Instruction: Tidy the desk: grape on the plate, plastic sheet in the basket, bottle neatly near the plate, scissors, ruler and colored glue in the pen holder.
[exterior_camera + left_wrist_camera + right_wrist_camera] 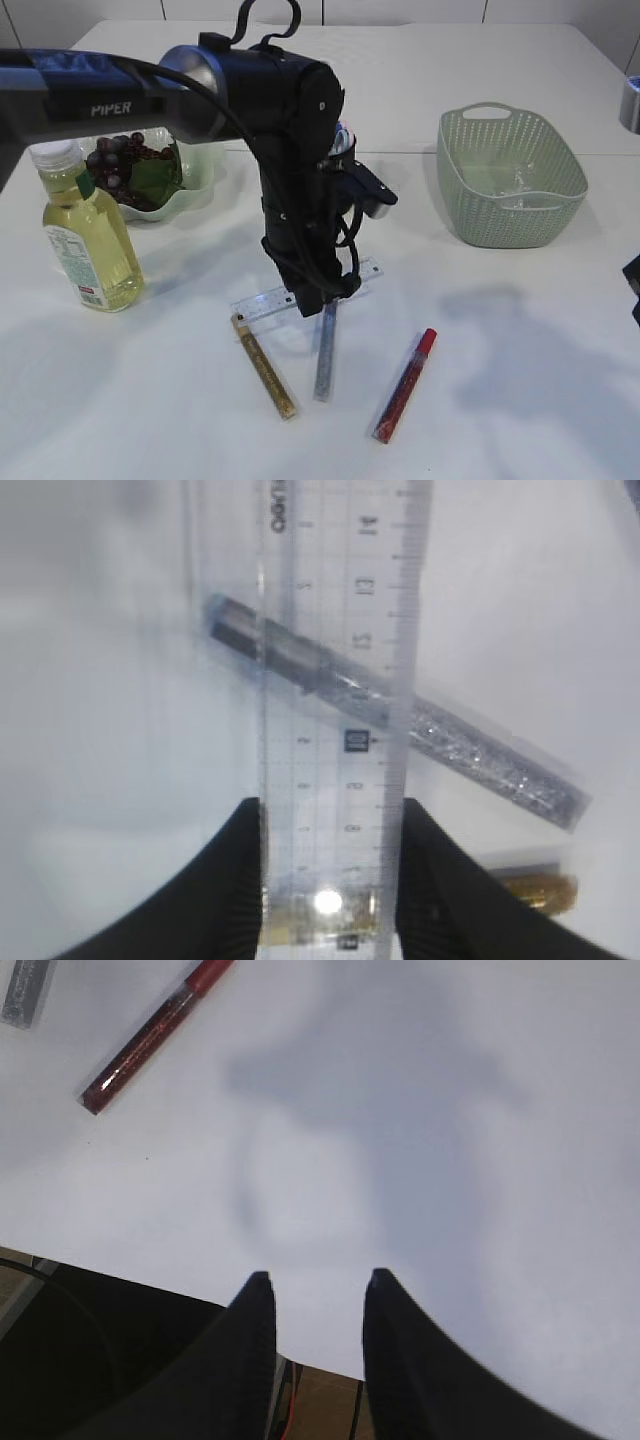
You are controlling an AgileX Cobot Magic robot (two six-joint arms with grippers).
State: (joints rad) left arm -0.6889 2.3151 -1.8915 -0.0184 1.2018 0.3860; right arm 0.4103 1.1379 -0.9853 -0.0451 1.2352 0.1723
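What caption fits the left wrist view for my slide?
Left gripper straddles the clear ruler, which it holds above a silver glitter glue tube on the white table.

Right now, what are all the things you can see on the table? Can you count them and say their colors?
ruler: 1, clear, middle of table, between the left gripper's fingers, over the silver glue stick
glue sticks: 3; gold, silver, red, lying near the front
bottle: 1, yellow liquid, white cap, standing at left
plate: 1, pale green, back left, behind the bottle
grapes: 1 bunch, dark purple, on the plate
basket: 1, green, back right
left gripper: 1, black, closed on the ruler
right gripper: 1, black, open, over bare table near the edge
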